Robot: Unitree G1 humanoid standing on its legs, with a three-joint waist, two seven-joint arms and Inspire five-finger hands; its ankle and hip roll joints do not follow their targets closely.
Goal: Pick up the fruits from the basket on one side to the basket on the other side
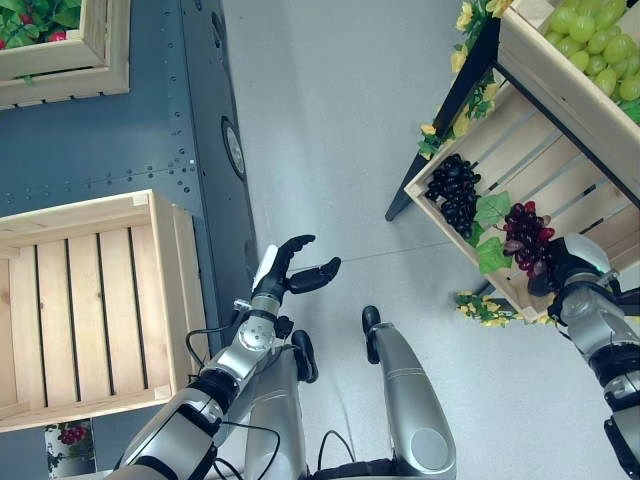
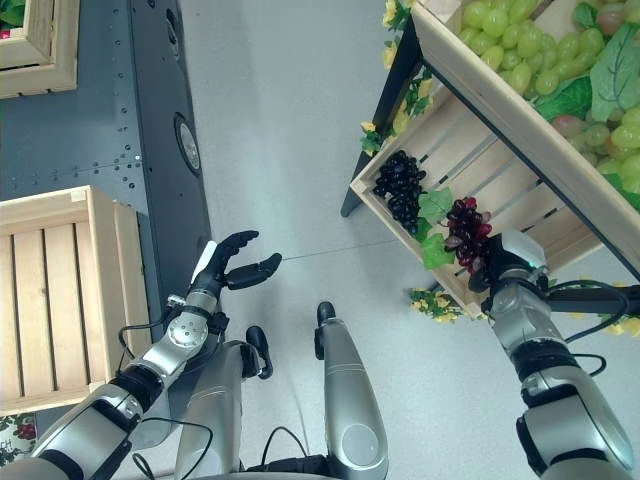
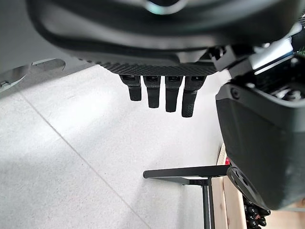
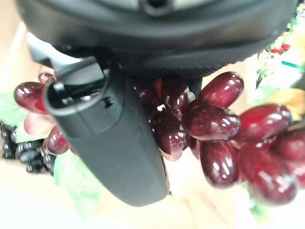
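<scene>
The bunch of dark red grapes (image 4: 214, 129) lies in the slatted pale-wood crate (image 2: 520, 190) on the robot's right, next to a green leaf (image 2: 436, 205) and a bunch of black grapes (image 2: 400, 188). It looks light and knobbly, its glossy berries likely to slip and swing loose from one another, so a hold high up, near the stem or around the thick middle of the cluster, should serve better than pinching a single berry. The right hand (image 2: 497, 262) is pressed against the cluster. Its thumb lies across the berries, but its fingers are hidden behind the fruit, so I cannot tell whether they have closed. The left hand (image 1: 295, 270) hangs over the floor beside the empty wooden crate (image 1: 90, 300), fingers relaxed and holding nothing.
</scene>
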